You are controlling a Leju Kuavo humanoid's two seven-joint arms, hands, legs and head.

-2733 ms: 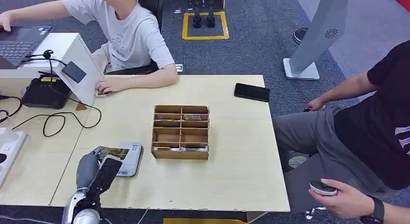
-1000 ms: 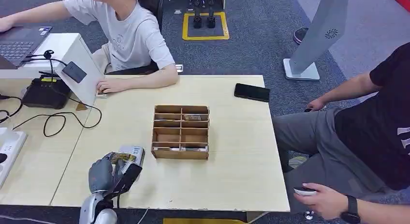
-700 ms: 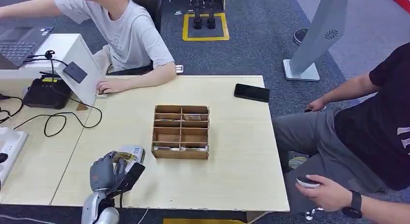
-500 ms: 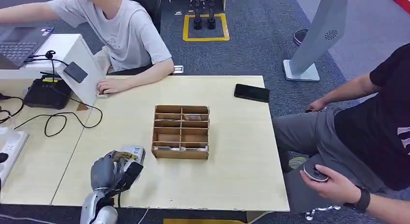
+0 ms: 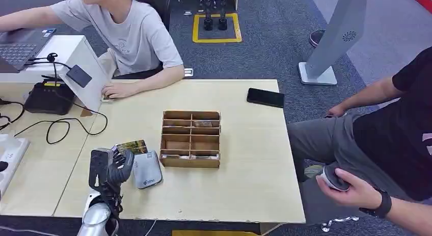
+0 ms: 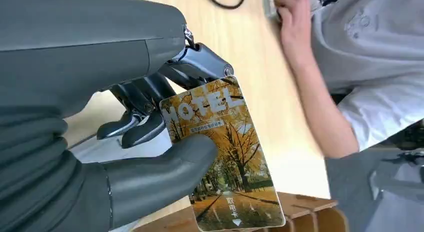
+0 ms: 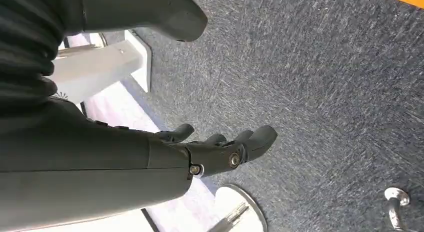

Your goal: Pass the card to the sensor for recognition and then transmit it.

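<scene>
Head view: the left hand (image 5: 113,167) holds the card (image 5: 131,146) up above the table (image 5: 244,185), just beside the grey sensor (image 5: 146,169), which lies to the left of the wooden rack (image 5: 190,139). By my read the card is moving away from the reader; whether it has registered I can't tell, and the hand-over is not yet done.

Left wrist view: thumb (image 6: 155,179) and dark fingers (image 6: 135,129) pinch the card (image 6: 225,157), a hotel card with autumn trees.

Right wrist view: the right hand (image 7: 220,147) hangs over carpet (image 7: 325,81), fingers loosely apart, holding nothing.
</scene>
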